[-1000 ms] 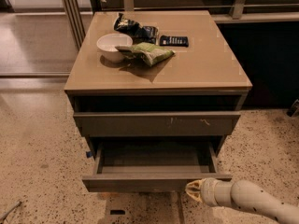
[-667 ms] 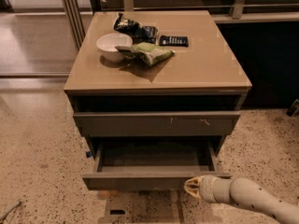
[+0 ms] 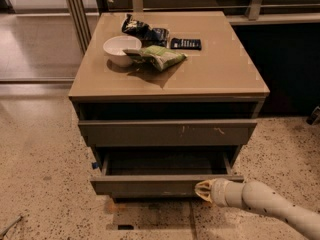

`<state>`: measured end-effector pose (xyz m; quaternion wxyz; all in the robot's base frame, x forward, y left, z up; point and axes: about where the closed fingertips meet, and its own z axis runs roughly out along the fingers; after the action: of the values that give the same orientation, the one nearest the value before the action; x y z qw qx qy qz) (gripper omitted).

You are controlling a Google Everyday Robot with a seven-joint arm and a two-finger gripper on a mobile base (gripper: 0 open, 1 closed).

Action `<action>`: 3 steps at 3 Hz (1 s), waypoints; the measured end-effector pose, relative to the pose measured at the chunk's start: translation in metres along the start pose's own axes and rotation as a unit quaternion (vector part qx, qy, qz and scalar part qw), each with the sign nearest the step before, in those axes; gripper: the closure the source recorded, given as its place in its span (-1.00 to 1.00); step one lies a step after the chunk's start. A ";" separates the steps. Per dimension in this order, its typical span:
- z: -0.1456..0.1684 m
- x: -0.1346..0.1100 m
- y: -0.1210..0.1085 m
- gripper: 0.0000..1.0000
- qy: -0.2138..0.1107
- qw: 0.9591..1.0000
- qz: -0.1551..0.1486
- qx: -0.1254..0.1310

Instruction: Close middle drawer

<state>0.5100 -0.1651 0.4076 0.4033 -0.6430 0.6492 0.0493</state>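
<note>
The middle drawer [image 3: 150, 185] is the lower, pulled-out one. Its grey-brown front is plain and its dark inside [image 3: 165, 161] shows from above. My gripper [image 3: 201, 190] is at the right part of that front, its pale tip against the front face, and it looks shut and empty. The white arm runs off to the lower right. Above it, the drawer front with small pale scratch marks [image 3: 167, 132] stands slightly out from the cabinet.
The cabinet top [image 3: 220, 74] holds a white bowl [image 3: 121, 50], a green snack bag [image 3: 157, 57], a dark snack bag [image 3: 145, 32] and a black flat object [image 3: 185, 43]. Speckled floor lies all around. A dark wall panel [image 3: 285, 64] is at the right.
My gripper has moved in against the drawer front. The middle drawer has slid part of the way into the cabinet.
</note>
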 end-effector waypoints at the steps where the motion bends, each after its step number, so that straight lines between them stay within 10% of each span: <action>1: 0.006 0.003 -0.018 1.00 0.006 1.000 0.002 0.004; 3: 0.021 0.008 -0.058 1.00 0.026 1.000 0.007 0.003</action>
<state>0.5715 -0.1692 0.4152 0.3880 -0.6381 0.6642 0.0337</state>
